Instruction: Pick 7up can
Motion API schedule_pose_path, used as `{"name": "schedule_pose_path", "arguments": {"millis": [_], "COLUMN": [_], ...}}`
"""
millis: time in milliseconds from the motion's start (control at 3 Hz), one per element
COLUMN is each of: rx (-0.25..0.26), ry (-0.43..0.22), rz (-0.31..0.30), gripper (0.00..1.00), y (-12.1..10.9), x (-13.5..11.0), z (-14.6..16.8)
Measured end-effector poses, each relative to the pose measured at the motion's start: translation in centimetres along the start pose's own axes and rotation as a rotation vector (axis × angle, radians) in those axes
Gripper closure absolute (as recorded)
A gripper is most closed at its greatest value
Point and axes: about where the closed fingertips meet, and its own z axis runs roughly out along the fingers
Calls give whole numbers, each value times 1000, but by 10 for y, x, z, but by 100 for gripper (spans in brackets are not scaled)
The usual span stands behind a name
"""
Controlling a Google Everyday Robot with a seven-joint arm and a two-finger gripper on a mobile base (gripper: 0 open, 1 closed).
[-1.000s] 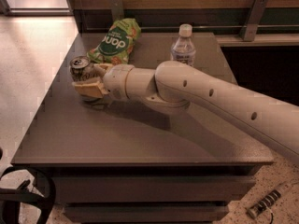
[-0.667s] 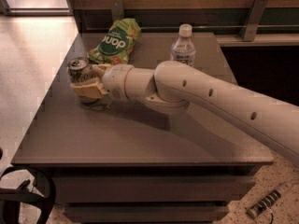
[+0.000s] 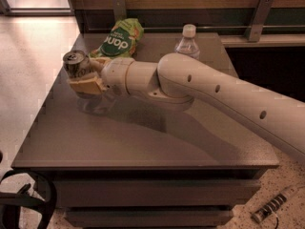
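The 7up can [image 3: 76, 64] is a small silver-grey can with a shiny pull-tab top, at the left side of the dark table [image 3: 143, 142]. My gripper [image 3: 84, 76] is shut on the can, with one tan finger [image 3: 87, 85] across its lower front. The can sits slightly tilted and seems lifted a little off the table, with its shadow below it. The lower part of the can is hidden by the finger. My cream-coloured arm [image 3: 205, 89] reaches in from the right across the table.
A green snack bag [image 3: 116, 39] lies at the back of the table just behind the gripper. A clear water bottle [image 3: 188, 43] with a white cap stands at the back centre, partly behind my arm. The table's left edge is close to the can.
The can and the gripper holding it have moved slightly up and to the left. The bag and the bottle have not moved.
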Motion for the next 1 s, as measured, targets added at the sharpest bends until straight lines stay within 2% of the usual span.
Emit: {"name": "schedule_pose_path", "arguments": {"millis": [333, 1000], "rx": [-6, 15], "ry": [-17, -60], "rz": [-58, -195], "gripper": [100, 100], "y": [2, 5], "x": [-28, -87], "z": [-4, -20]}}
